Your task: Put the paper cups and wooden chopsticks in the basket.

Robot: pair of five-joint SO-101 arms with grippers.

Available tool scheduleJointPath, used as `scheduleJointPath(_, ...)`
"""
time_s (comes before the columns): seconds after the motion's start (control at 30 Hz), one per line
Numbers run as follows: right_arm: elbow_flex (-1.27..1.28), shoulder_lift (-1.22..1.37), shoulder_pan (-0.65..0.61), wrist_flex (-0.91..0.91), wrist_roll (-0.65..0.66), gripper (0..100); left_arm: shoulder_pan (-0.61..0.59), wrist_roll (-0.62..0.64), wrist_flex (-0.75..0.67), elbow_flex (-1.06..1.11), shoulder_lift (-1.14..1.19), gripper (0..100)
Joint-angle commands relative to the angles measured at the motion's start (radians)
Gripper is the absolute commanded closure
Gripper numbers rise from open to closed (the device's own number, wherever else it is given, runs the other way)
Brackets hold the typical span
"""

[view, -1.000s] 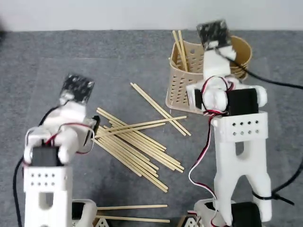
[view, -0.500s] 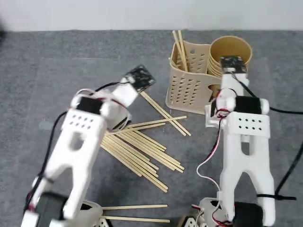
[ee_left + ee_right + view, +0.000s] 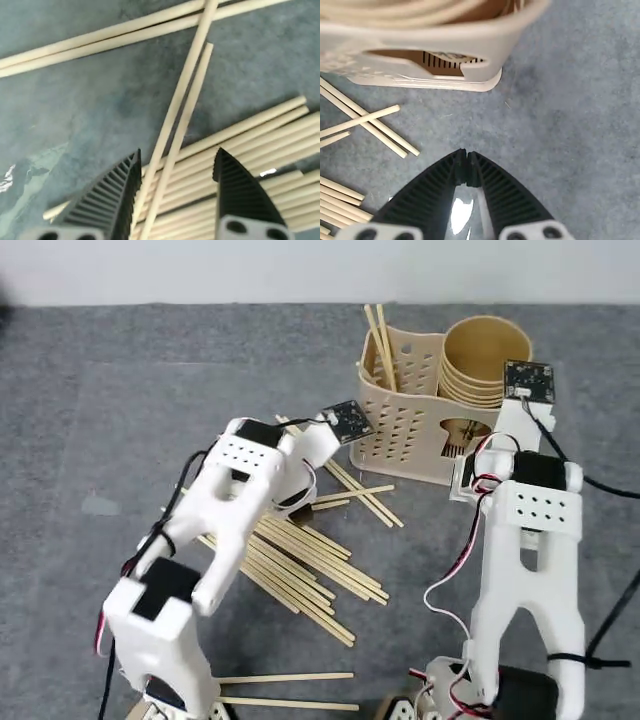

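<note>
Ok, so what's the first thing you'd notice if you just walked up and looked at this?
Probably the big scatter of wooden chopsticks on the grey mat in the middle, with the left gripper open just above two of them. Next is the basket at the back, holding a stack of paper cups and a few standing sticks, with the right gripper shut beside it.

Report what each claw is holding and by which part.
Nothing is held. The left claw is open above the loose chopsticks; the right claw is shut on nothing, over the table beside the basket.
</note>
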Motion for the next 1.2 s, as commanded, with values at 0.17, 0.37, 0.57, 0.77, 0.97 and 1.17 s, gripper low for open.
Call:
scheduleJointPath(0.17, -0.003, -0.035, 0.007, -0.015, -0.014, 98.9, 0.002, -0.008, 0.003, -0.168, 0.13, 77)
scheduleJointPath(0.37, -0.003, -0.035, 0.007, -0.015, -0.014, 98.9, 0.003, -0.008, 0.008, -0.214, 0.212, 83)
scheduleJointPath(0.57, -0.003, -0.035, 0.008, -0.015, -0.014, 98.9, 0.009, -0.009, 0.066, -0.222, 0.224, 91)
scheduleJointPath(0.77, -0.003, -0.035, 0.012, -0.013, -0.014, 98.9, 0.009, -0.101, 0.175, -0.22, 0.224, 98)
scheduleJointPath(0.97, -0.003, -0.035, 0.013, -0.01, -0.014, 98.9, 0.04, -0.123, 0.307, -0.225, 0.213, 99)
scheduleJointPath(1.17, -0.003, -0.038, 0.016, -0.008, -0.014, 98.9, 0.08, -0.123, 0.371, -0.226, 0.186, 99)
